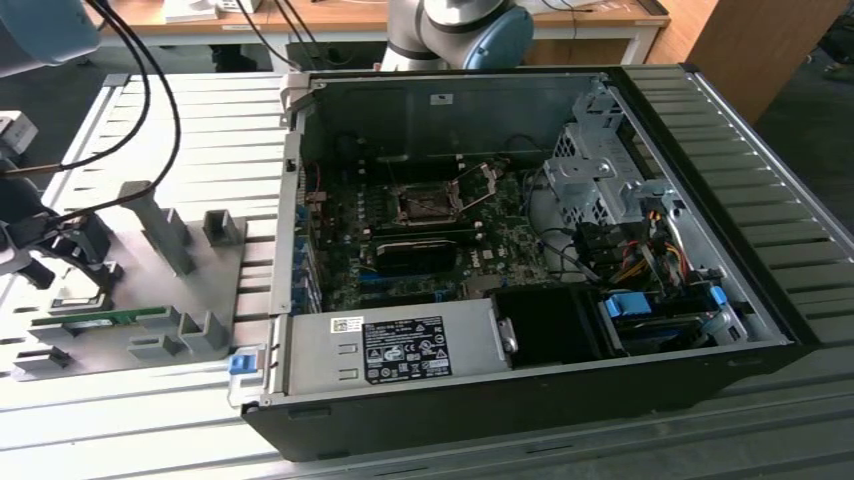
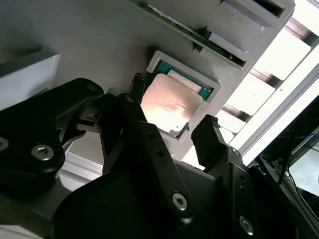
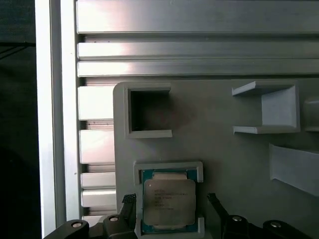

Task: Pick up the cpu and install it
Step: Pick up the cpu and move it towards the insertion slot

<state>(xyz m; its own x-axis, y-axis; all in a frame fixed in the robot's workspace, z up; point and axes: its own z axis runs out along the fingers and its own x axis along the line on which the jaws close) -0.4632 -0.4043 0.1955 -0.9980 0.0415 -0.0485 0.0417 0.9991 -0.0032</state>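
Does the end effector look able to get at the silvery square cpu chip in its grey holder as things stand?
Probably yes. The end effector hangs right over the silvery square cpu chip, its open fingers on either side, and nothing lies on top of it.

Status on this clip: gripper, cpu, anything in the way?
Gripper open, straddling the cpu. Cpu flat in its grey fixture pocket, not lifted. Nothing seen between fingertips and chip.
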